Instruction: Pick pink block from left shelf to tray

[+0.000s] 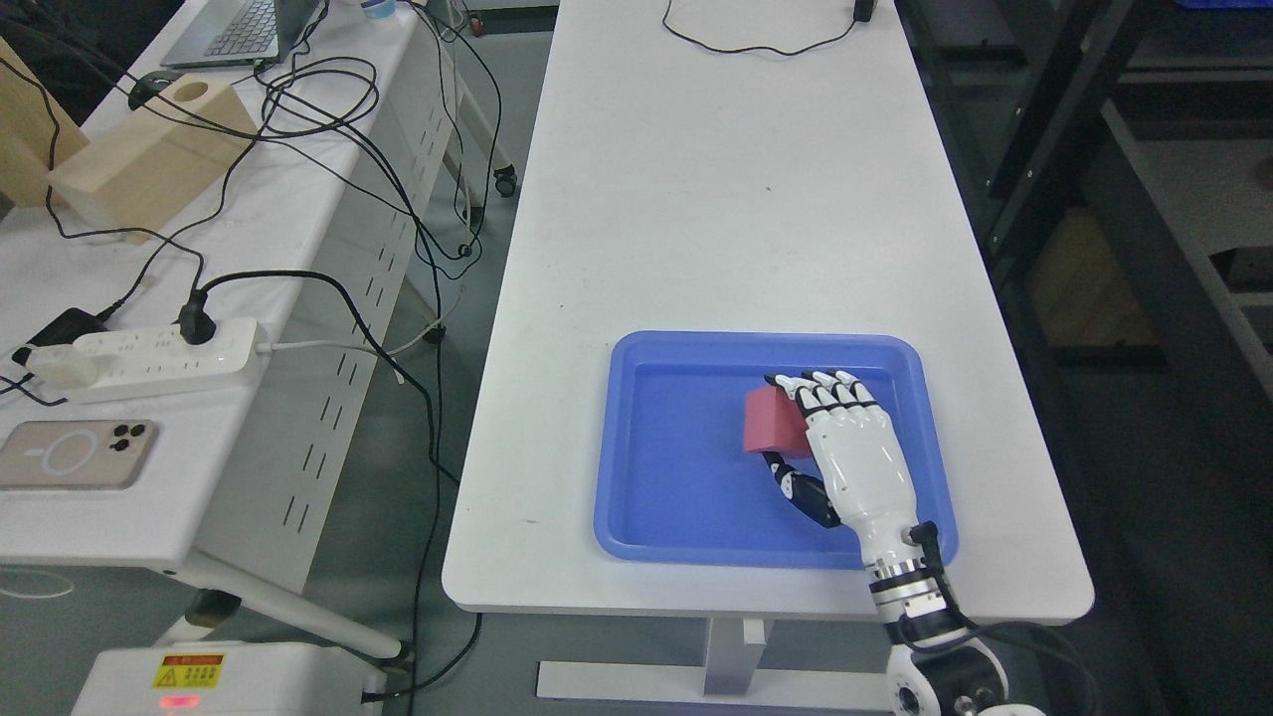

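Observation:
The pink block (771,422) is inside the blue tray (676,497), right of its middle, held in my right hand (796,423). The white hand comes in from the lower right, its fingers (825,390) curled over the block's top and right side and the thumb below it. I cannot tell whether the block rests on the tray floor or hangs just above it. The tray lies on the white table (736,199) near its front edge. My left hand is out of view.
A second white table on the left carries a power strip (149,360), a phone (75,453), wooden boxes (149,159), a laptop and tangled cables. A dark shelf frame (1074,199) stands along the right. A cable lies at the main table's far end.

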Motion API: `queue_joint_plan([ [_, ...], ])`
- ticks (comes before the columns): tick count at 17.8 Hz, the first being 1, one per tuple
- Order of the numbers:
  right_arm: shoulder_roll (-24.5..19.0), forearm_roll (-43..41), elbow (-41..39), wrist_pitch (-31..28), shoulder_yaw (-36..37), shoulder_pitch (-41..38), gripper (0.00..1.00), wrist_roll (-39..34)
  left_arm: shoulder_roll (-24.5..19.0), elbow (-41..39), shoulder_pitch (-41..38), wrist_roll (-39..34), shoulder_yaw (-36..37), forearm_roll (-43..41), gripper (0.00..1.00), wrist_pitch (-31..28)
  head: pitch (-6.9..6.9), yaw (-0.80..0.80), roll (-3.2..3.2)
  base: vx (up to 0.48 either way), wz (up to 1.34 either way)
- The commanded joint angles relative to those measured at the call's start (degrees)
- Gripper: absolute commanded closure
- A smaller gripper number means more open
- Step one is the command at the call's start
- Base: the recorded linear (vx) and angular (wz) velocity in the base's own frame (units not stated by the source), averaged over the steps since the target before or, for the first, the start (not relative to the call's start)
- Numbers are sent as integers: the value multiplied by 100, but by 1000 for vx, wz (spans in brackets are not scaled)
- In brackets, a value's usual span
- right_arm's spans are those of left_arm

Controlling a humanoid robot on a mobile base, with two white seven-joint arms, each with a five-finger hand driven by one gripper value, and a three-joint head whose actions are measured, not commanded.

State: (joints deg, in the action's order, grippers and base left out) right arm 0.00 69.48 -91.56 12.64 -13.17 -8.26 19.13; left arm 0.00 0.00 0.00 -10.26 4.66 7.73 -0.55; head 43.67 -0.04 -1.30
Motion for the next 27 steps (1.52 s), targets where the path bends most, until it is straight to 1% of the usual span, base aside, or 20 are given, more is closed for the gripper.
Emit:
queue_joint_plan([
  [1, 100, -575, 15, 37, 69, -36, 20, -5, -100, -100, 176, -2, 0, 0, 0, 3, 0, 0, 0, 0, 0],
  [4, 100, -803, 15, 37, 78, -44, 13, -32, -100, -100, 167, -2, 0, 0, 0, 3, 0, 0, 0, 0, 0],
  [6, 100, -1284, 15, 37, 122, -53, 1, -32, -100, -100, 167, -2, 0, 0, 0, 3, 0, 0, 0, 0, 0],
  [9, 100, -2496, -2, 71, 612, -18, 1, -32, -100, -100, 176, -2, 0, 0, 0, 3, 0, 0, 0, 0, 0],
  [12, 100, -4085, -11, 904, 1043, 43, 1, -67, -100, -100, 167, -2, 0, 0, 0, 3, 0, 0, 0, 0, 0],
  [15, 100, -5405, -20, 1266, 1132, 35, 1, -513, -100, -100, 176, -2, 0, 0, 0, 3, 0, 0, 0, 0, 0],
  [17, 100, -5917, -29, 1556, 1142, 8, 1, -647, -100, -100, 167, -2, 0, 0, 0, 3, 0, 0, 0, 0, 0],
  [20, 100, -6165, -90, 1829, 1150, -27, 1, -647, -100, -100, 167, -2, 0, 0, 0, 3, 0, 0, 0, 0, 0],
  [27, 100, -6385, -126, 1847, 1334, -53, 1, -638, -100, -100, 167, -2, 0, 0, 0, 3, 0, 0, 0, -2, -1],
])
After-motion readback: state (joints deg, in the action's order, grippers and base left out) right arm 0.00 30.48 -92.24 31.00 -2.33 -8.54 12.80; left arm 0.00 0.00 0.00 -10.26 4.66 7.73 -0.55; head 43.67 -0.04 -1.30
